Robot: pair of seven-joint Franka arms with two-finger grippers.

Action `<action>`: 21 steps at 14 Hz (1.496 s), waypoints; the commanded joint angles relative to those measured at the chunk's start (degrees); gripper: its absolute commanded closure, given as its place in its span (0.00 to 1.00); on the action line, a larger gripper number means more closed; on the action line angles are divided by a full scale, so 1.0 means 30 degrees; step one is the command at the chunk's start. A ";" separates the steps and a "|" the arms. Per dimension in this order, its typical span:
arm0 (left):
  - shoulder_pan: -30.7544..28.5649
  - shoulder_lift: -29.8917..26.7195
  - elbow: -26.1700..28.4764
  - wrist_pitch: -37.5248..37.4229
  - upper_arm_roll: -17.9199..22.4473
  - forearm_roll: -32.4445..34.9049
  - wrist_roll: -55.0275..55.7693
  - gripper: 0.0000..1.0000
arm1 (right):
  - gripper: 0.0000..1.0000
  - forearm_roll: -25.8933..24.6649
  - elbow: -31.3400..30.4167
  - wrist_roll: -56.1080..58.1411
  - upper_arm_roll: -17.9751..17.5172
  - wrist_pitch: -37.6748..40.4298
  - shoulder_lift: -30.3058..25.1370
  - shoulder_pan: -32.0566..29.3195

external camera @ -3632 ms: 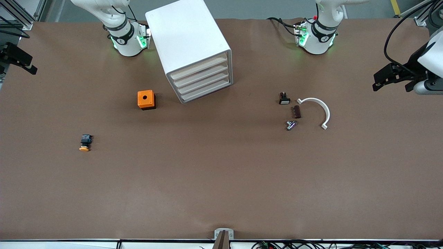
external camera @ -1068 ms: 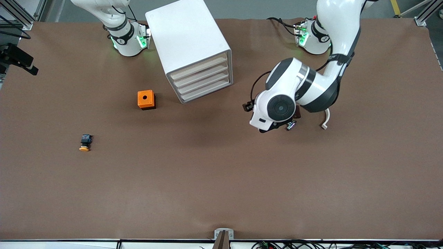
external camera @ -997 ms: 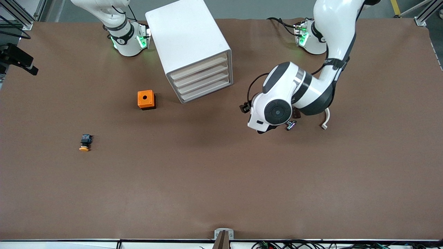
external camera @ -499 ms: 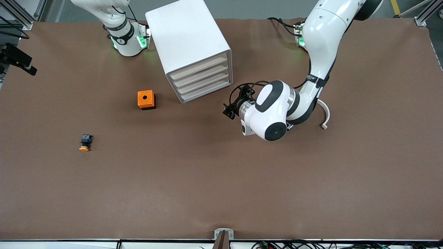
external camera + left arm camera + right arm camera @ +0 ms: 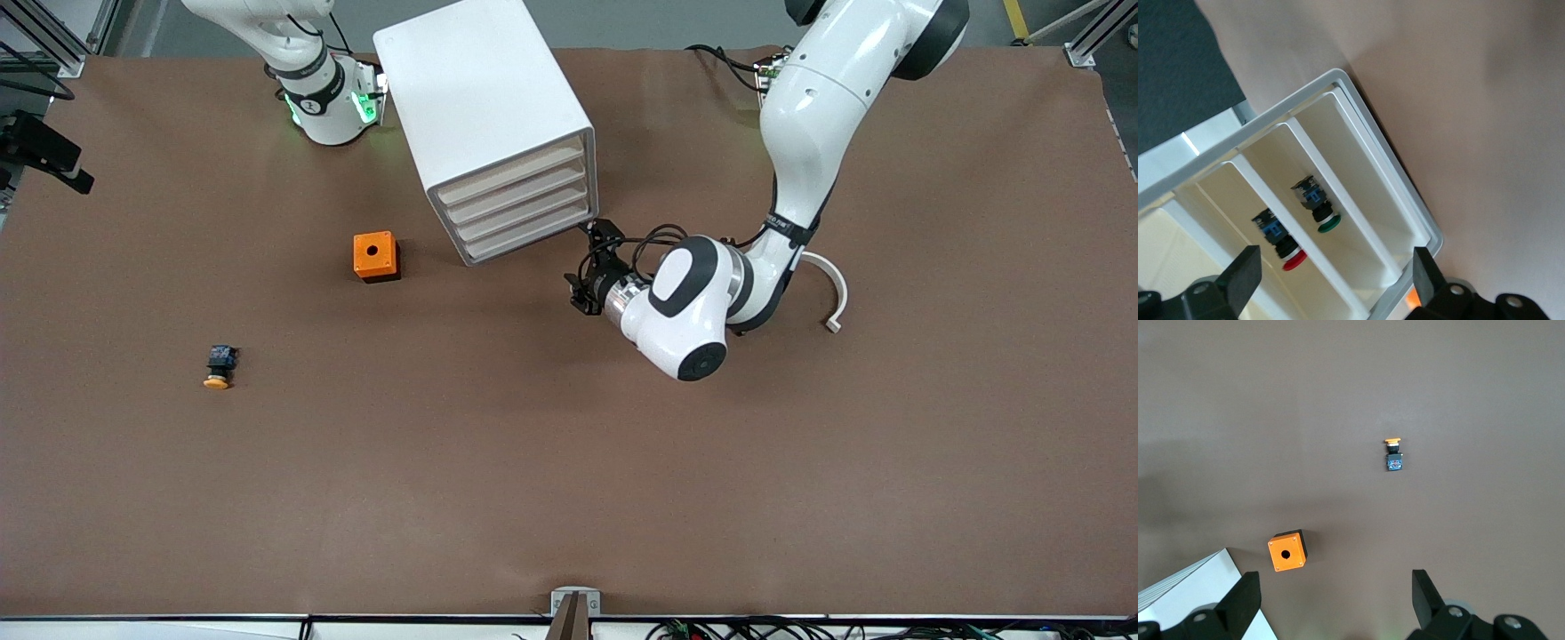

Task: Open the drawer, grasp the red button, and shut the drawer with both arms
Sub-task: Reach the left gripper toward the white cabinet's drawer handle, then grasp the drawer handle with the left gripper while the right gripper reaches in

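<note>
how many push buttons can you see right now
3. A red-capped button and a green-capped button lie in neighbouring cabinet drawers; an orange-capped button lies on the table, toward the right arm's end. The left arm may hide others.

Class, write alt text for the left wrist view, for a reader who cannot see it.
Seen between the open left gripper fingers, the white cabinet shows its stacked drawers, through whose fronts two small push buttons can be seen: the red-capped button in one drawer and a green-capped button in the next. Brown table fills most of the rest, with dark grey floor in the upper left corner.

Even overhead light, soft shadows
</note>
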State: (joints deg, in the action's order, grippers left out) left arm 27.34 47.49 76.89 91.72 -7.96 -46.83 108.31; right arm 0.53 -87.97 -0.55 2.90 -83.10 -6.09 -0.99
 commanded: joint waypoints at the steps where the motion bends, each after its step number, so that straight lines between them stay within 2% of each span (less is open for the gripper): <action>1: 0.0144 0.0897 -0.0552 -0.0893 0.0074 -0.0940 0.1919 0.00 | 0.00 0.0204 0.0057 -0.0109 -0.0088 -0.0130 -0.0168 -0.0167; 5: 0.0173 0.1865 -0.0465 -0.2652 0.0075 -0.2816 0.4583 0.00 | 0.00 0.0204 0.0057 -0.0138 -0.0059 -0.0130 -0.0139 -0.0167; 12: 0.0554 0.2071 0.0061 -0.4409 0.0075 -0.3198 0.5819 0.00 | 0.00 -0.0030 0.0262 -0.0198 -0.0088 -0.0101 0.0095 -0.0225; 17: 0.0729 0.2246 0.0180 -0.5025 0.0045 -0.3228 0.6376 0.00 | 0.00 -0.0118 0.0291 -0.0022 -0.0059 -0.0160 0.2053 -0.0314; 21: 0.1022 0.2217 0.0209 -0.5379 0.0045 -0.3228 0.6405 0.40 | 0.00 -0.0555 0.0438 -0.0021 -0.0088 -0.0682 0.2408 -0.0460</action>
State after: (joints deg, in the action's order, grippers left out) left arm 29.82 54.14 77.77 76.53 -8.09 -55.36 126.30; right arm -0.01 -87.94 -0.59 3.19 -84.74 0.77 -1.50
